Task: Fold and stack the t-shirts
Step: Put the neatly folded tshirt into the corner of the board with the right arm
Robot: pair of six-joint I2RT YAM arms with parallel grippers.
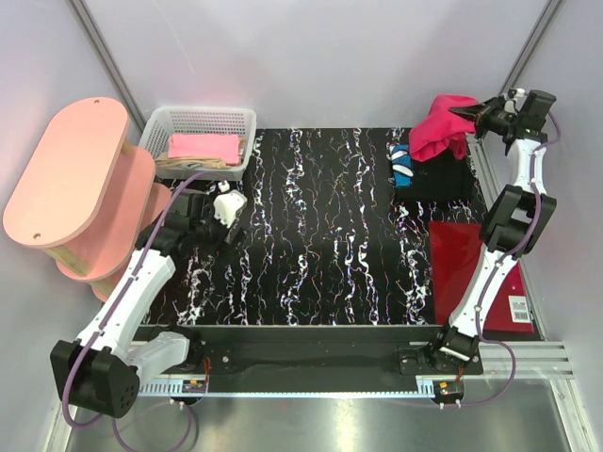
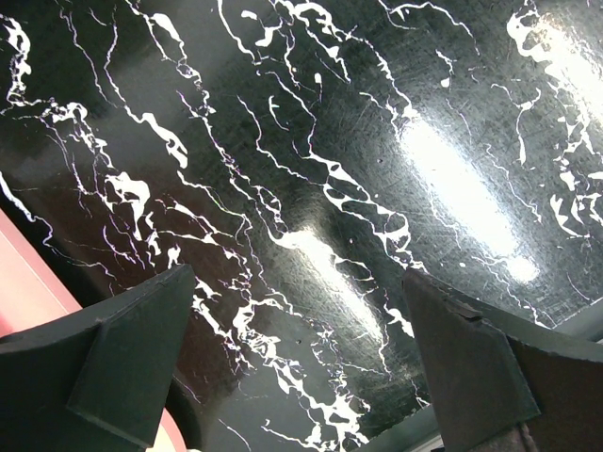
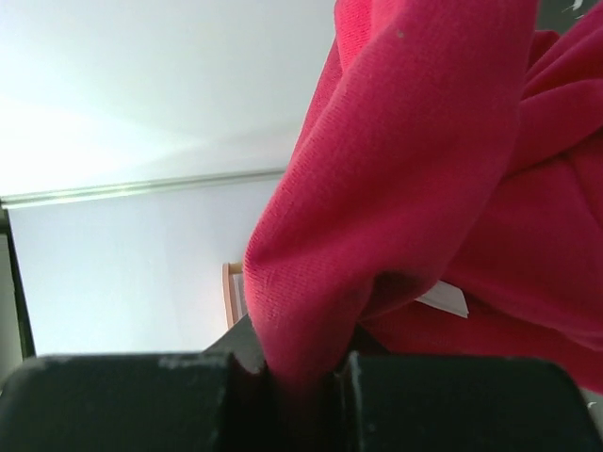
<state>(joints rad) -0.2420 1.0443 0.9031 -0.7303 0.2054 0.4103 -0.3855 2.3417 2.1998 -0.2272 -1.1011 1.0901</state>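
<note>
The glossy black bench with white marble veins [image 1: 320, 235] is filling a pale grey-walled booth and catching streaks of glare. A pink oval tiered shelf [image 1: 66, 169] is standing off the bench's left edge. A white mesh basket [image 1: 203, 113] at the bench's far-left corner is holding a folded pink t-shirt [image 1: 203, 146] over a beige t-shirt [image 1: 188, 164]. Above the bench's far-right corner, the crimson-red t-shirt [image 1: 443, 127] is hanging bunched and creased, its white neck tag [image 3: 443, 299] showing. The right gripper [image 1: 468, 115] is pinching one fold of it. The left gripper [image 2: 297, 282] is hovering over the bench's left side, fingers spread and holding nothing.
</note>
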